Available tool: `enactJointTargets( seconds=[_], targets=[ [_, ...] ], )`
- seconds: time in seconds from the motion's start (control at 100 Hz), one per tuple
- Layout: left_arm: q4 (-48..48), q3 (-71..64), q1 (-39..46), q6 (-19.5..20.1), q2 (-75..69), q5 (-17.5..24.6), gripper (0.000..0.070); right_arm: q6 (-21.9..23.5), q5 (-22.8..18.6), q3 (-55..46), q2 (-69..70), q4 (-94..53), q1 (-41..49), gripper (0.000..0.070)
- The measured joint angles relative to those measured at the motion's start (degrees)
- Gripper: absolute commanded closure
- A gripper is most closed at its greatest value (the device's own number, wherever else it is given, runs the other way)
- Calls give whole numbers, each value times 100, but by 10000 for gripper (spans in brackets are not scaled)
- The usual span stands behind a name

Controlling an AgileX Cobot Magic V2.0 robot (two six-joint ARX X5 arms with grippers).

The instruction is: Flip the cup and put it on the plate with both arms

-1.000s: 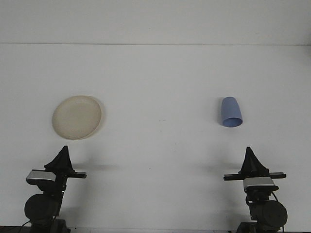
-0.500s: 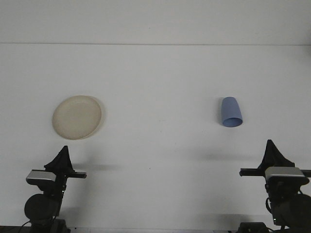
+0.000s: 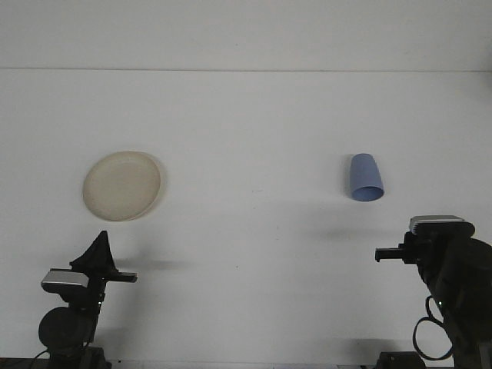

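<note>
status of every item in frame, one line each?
cup: on its side, mouth facing the camera, ungrasped
plate: flat on the table, nothing on it
left claw: low at the near edge, apart from the plate
right arm: raised at the near right, short of the cup

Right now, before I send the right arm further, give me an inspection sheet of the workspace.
Surface: white table, flat and bare between the items.
Job's things: blue cup lies on its side at right, its mouth facing the robot; cream plate sits at left, with nothing on it.
Clutter: nothing seen.
Grippers: left gripper low at the near left; right gripper hidden behind its own wrist housing, short of the cup.
Cables: one black loop under the right arm.
Surroundings: plain white wall behind.
</note>
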Motion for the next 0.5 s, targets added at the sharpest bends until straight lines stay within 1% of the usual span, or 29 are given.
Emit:
enactJointTargets(
  seconds=[0.16,0.2,0.24,0.27,0.33,0.35,0.37,0.4,0.5],
  targets=[
    [0,0,0,0,0,0,688,61,-2,0,48,-223,0,700],
    [0,0,0,0,0,0,688,63,0,0,48,-254,0,675],
    [0,0,0,0,0,0,688,63,0,0,50,-289,0,598],
    [0,0,0,0,0,0,689,63,0,0,55,-297,0,514],
    [0,0,0,0,0,0,688,66,0,0,59,-313,0,317],
    [0,0,0,0,0,0,688,63,0,0,59,-330,0,265],
    [2,0,0,0,0,0,689,66,0,0,59,-348,0,228],
    [0,0,0,0,0,0,688,66,0,0,59,-374,0,202],
    [0,0,0,0,0,0,689,85,0,0,59,-433,0,202]
  ],
)
